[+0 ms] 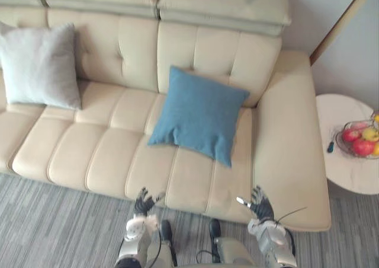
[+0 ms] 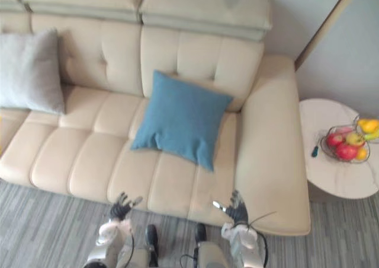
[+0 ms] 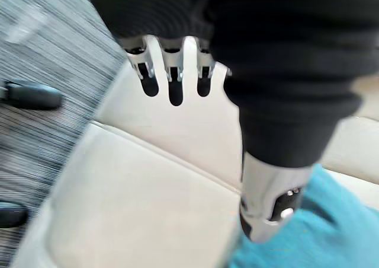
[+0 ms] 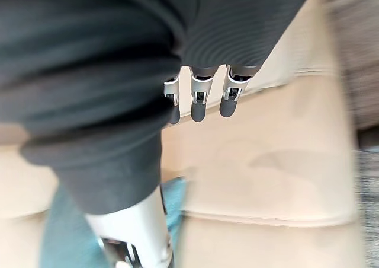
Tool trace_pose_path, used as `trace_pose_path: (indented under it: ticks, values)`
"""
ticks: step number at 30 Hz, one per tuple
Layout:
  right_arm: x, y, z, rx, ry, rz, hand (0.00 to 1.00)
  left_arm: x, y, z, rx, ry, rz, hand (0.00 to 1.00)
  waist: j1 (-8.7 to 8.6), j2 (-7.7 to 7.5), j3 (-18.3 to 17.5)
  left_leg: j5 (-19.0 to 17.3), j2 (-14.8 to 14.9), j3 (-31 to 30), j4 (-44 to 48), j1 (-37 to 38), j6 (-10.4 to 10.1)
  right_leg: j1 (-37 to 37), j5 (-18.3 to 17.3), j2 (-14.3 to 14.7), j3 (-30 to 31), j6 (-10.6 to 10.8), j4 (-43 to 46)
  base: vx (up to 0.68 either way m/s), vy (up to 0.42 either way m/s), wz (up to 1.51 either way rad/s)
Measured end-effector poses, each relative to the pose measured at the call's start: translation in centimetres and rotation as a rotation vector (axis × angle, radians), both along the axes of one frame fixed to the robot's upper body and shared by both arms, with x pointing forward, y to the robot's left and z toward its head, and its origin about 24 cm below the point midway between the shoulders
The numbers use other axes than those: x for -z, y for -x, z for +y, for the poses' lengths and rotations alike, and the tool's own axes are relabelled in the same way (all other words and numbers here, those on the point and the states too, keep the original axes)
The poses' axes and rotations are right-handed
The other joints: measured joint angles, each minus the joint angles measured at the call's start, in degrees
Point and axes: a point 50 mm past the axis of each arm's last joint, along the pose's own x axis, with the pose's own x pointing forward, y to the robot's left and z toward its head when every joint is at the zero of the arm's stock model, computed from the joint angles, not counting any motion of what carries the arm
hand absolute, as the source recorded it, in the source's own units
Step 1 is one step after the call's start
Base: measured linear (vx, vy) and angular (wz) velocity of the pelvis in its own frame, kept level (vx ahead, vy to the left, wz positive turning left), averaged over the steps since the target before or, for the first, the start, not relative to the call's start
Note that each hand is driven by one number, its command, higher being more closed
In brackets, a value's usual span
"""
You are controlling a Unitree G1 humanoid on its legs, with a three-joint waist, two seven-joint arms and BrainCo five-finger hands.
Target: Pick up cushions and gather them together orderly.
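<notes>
The blue cushion [image 1: 198,115] lies ahead of both hands, roughly between them, propped at a tilt against the sofa [image 1: 106,155] backrest with one corner down on the seat. The grey cushion [image 1: 38,65] leans on the backrest far off to the outer side of my left robot hand [image 1: 144,203], well apart from the blue one.

I'd judge the task not yet started: nothing is lifted and the two cushions sit at separate ends of the seat. Both pick-ups and the tidy pairing are left to do.

My left robot hand hovers at the front edge of the seat with its fingers [image 3: 172,78] straight and spread, holding nothing. My right robot hand [image 1: 260,206] does the same near the armrest end, fingers [image 4: 201,99] extended and empty.

Both cushions are square and plump, in a matte woven cloth that should give under a grasp. The blue one looks slightly coarser, the grey one paler and softer. The sofa is cream and smooth, leather-like, stitched into padded panels.

Below the hands runs a grey striped carpet [image 1: 47,226]. Beyond the right robot hand, past the armrest, a round pale desk [image 1: 340,167] carries a wire basket [image 1: 350,125] of red and yellow fruit [image 1: 362,146]. A small dark object [image 1: 330,146] lies beside the basket; I can't tell what it is.
</notes>
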Motion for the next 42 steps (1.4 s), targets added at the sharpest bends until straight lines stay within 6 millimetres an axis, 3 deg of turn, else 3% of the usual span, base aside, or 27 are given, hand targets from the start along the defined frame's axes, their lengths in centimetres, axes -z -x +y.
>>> trace_pose_path:
  ticks: [3,6,9,12,13,14,15,17,19,20,22,24,25,26,27,28,29,30,32,34,35,37,38,40,42]
  values:
    - [1.5,2.2,0.0,0.016,-0.014,0.116,0.00,1.4,2.6,0.0,-0.004,0.005,0.116,0.00,0.10,0.24,-2.2,0.4,-0.2,0.7,-2.5,3.0,-0.2,1.7,0.0,0.0,0.5,0.1,-1.4,0.01,0.008,-0.12]
    - [2.2,3.6,-0.1,0.018,-0.012,0.185,0.00,1.6,3.1,0.1,-0.012,0.006,0.139,0.00,0.13,0.35,-3.9,1.1,-0.5,1.2,-4.0,3.8,-0.1,1.9,0.1,0.0,0.9,0.7,-2.1,0.02,0.013,-0.11]
    - [2.3,3.6,-0.1,0.011,-0.008,0.197,0.00,1.7,3.3,0.2,-0.002,0.000,0.151,0.00,0.46,0.18,-3.5,1.1,-0.7,3.2,-4.6,5.7,0.0,2.6,1.1,0.1,2.8,0.7,-1.9,0.02,0.031,-0.31]
    - [2.0,2.3,0.6,0.002,-0.019,0.173,0.00,1.5,2.6,0.5,0.023,-0.024,0.138,0.00,0.72,-0.87,-1.9,-0.4,-0.4,4.8,-1.2,4.6,0.8,1.4,1.1,-0.2,3.6,1.7,0.7,-0.02,0.016,-0.26]
    - [2.0,1.8,1.3,-0.001,-0.031,0.165,0.00,1.3,2.2,0.5,0.034,-0.032,0.129,0.00,1.07,-0.57,-1.1,-1.1,1.0,5.4,1.2,2.6,1.3,-0.2,0.5,0.0,2.6,2.0,3.4,-0.09,-0.018,-0.18]
    - [1.9,1.4,1.8,-0.011,-0.040,0.155,0.00,1.2,2.0,0.6,0.033,-0.039,0.125,0.00,1.12,-0.62,-0.9,-1.4,1.8,5.4,2.6,1.5,1.3,-2.9,-2.3,-0.5,-0.7,0.1,12.1,-0.08,-0.048,-0.01]
    - [2.1,1.6,2.2,-0.023,-0.047,0.169,0.00,1.1,1.7,0.8,0.017,-0.038,0.115,0.00,1.27,-0.70,-0.9,-1.4,2.9,4.7,4.2,0.8,1.3,-4.3,-5.9,-1.7,-2.8,1.4,24.2,-0.03,-0.042,0.20]
    - [2.1,1.7,2.4,-0.035,-0.041,0.176,0.00,0.9,1.4,1.0,0.010,-0.043,0.097,0.00,1.29,-1.69,-1.4,-1.4,3.2,3.3,7.0,-1.3,1.4,-3.2,-7.0,-4.7,-3.1,3.5,32.7,-0.01,-0.154,0.50]
    - [2.1,1.7,2.4,-0.037,-0.041,0.176,0.00,0.8,1.4,1.2,-0.002,-0.045,0.095,0.00,1.57,-2.88,-1.9,-1.4,3.3,2.1,11.1,-4.7,1.4,0.2,-7.3,-7.7,-1.5,4.9,33.7,-0.08,-0.277,0.37]
    - [1.8,0.8,2.3,-0.042,-0.035,0.155,0.00,0.8,1.2,1.0,-0.003,-0.043,0.089,0.00,2.46,-2.93,-1.9,-1.3,4.7,2.0,13.8,-6.6,1.4,3.4,-10.0,-6.1,-1.2,6.4,27.3,-0.13,-0.256,-0.11]
    - [1.4,-0.2,1.9,-0.047,-0.017,0.125,0.00,0.7,1.0,0.1,-0.006,-0.025,0.079,0.00,3.93,0.29,-1.0,0.0,7.7,1.9,14.2,-7.7,0.2,6.6,-11.4,-3.1,-3.5,4.5,19.5,-0.20,-0.250,-0.26]
    - [1.1,-1.0,1.5,-0.045,0.004,0.107,0.00,0.9,1.1,-0.7,0.011,-0.012,0.085,0.00,3.99,1.90,-0.1,3.4,9.4,0.6,11.9,-8.9,-1.7,6.6,-13.5,-1.2,-5.9,3.3,16.8,-0.26,-0.262,0.00]
    - [1.1,-0.9,1.4,-0.041,0.010,0.111,0.00,0.9,1.0,-1.0,0.013,-0.005,0.083,0.00,3.89,2.37,0.3,4.8,9.7,0.3,10.8,-9.0,-1.8,6.4,-13.5,-0.7,-6.6,3.3,16.9,-0.28,-0.232,0.24]
    - [1.2,-0.7,1.2,-0.037,0.021,0.121,0.00,0.9,0.9,-1.3,0.007,0.005,0.080,0.00,3.67,2.82,0.5,8.9,10.0,0.2,8.3,-8.9,-3.0,5.5,-13.5,-0.1,-8.0,3.3,17.1,-0.32,-0.217,0.32]
    - [1.4,-0.3,1.2,-0.034,0.023,0.138,0.00,0.8,0.9,-1.2,0.004,0.005,0.079,0.00,3.12,2.28,0.9,12.0,9.6,0.1,5.9,-8.5,-3.3,5.2,-13.3,-0.7,-9.8,2.9,16.6,-0.33,-0.218,0.25]
    - [1.5,-0.2,1.2,-0.032,0.022,0.147,0.00,0.7,0.7,-1.1,-0.005,0.004,0.071,0.00,3.03,1.93,1.1,11.2,9.5,0.3,6.8,-8.5,-3.4,5.3,-13.2,-1.0,-10.8,1.0,15.9,-0.24,-0.160,-0.07]
    - [1.4,-0.3,1.2,-0.029,0.025,0.146,0.00,0.6,0.4,-1.1,-0.018,0.004,0.061,0.00,3.30,1.56,1.3,6.4,9.1,0.3,11.2,-8.6,-2.7,5.4,-13.5,-1.3,-11.6,-1.1,14.8,-0.14,-0.115,-0.39]
    - [1.3,-0.5,1.2,-0.031,0.026,0.140,0.00,0.6,0.5,-1.0,-0.031,0.004,0.066,0.00,3.22,1.28,1.4,2.0,8.8,-0.6,16.0,-9.2,-2.6,5.1,-14.0,-1.9,-11.9,-2.0,14.3,-0.11,-0.069,-0.49]
    - [1.5,-0.2,1.1,-0.028,0.027,0.150,0.00,0.6,0.2,-1.2,-0.040,0.012,0.065,0.00,2.85,1.10,1.6,-3.4,8.2,-2.0,24.4,-10.3,-2.2,4.4,-13.6,-2.7,-11.8,-2.4,14.8,-0.21,0.052,-0.22]
    - [2.2,1.4,1.1,-0.018,0.016,0.207,0.00,0.7,0.4,-1.3,-0.046,0.020,0.073,0.00,2.46,0.05,1.2,-9.5,7.2,-2.3,32.9,-8.4,-1.9,4.5,-12.9,-4.3,-12.0,-1.3,14.8,-0.25,0.195,0.04]
    - [2.3,1.8,1.1,-0.012,0.014,0.220,0.00,0.8,0.5,-1.3,-0.047,0.024,0.079,0.00,2.46,0.02,1.0,-10.7,7.1,-2.3,33.4,-7.4,-2.0,4.6,-12.6,-4.5,-11.9,-0.9,14.4,-0.14,0.226,0.07]
    - [2.5,2.3,0.6,0.023,0.011,0.234,0.00,1.3,1.5,-1.5,-0.062,0.040,0.124,0.00,2.11,1.19,-0.9,-15.5,6.4,-0.8,23.1,-3.1,-2.5,4.2,-10.3,-4.1,-12.0,1.6,11.4,-0.04,0.271,0.16]
    - [2.6,2.4,1.1,0.036,-0.012,0.241,0.00,1.2,1.4,-1.0,-0.065,0.026,0.121,0.00,1.96,-0.25,-0.8,-14.4,4.9,-0.4,20.7,-2.8,-2.2,4.2,-9.7,-4.6,-11.6,2.0,10.5,-0.02,0.244,0.22]
    - [2.9,3.1,1.6,0.060,-0.041,0.265,0.00,1.2,1.7,-0.2,-0.074,0.007,0.126,0.00,2.24,-1.14,-1.1,-12.8,2.2,-0.6,17.9,-1.4,-1.0,6.3,-6.5,-6.0,-11.3,2.6,5.6,-0.03,0.202,0.17]
    - [3.1,3.6,1.5,0.080,-0.046,0.279,0.00,1.4,2.2,0.1,-0.078,0.000,0.141,0.00,2.16,-0.97,-1.8,-12.1,0.4,0.1,15.3,1.2,0.1,8.8,-5.2,-7.2,-10.6,3.3,3.0,-0.04,0.207,0.00]
